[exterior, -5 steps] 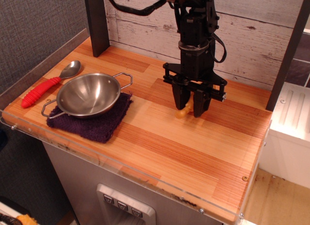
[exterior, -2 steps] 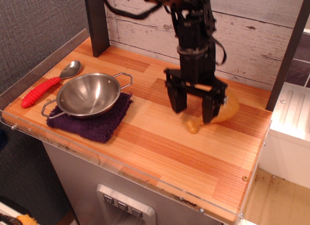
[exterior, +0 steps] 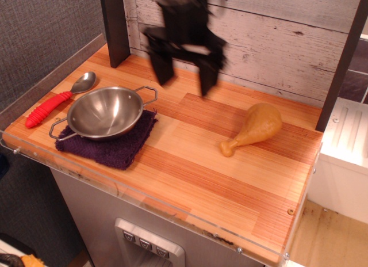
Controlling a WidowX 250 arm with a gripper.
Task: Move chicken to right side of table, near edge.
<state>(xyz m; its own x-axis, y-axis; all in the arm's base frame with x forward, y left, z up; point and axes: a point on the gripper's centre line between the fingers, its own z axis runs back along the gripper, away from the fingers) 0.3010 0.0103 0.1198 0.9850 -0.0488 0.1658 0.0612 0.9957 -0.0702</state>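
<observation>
Table (exterior: 241, 192): bowl (exterior: 105, 111) on cloth (exterior: 115, 146) at 9 o'clock; spoon (exterior: 57, 100) left of the bowl; chicken (exterior: 256, 128) at 2 o'clock, apart from them.

whitewashed plank wall (exterior: 299, 42), grey fabric panel (exterior: 40, 37), white cabinet (exterior: 345, 163)

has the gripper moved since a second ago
Yes. The gripper has risen and shifted left, toward the dark post, leaving the chicken lying on the table; its jaws are open.
</observation>
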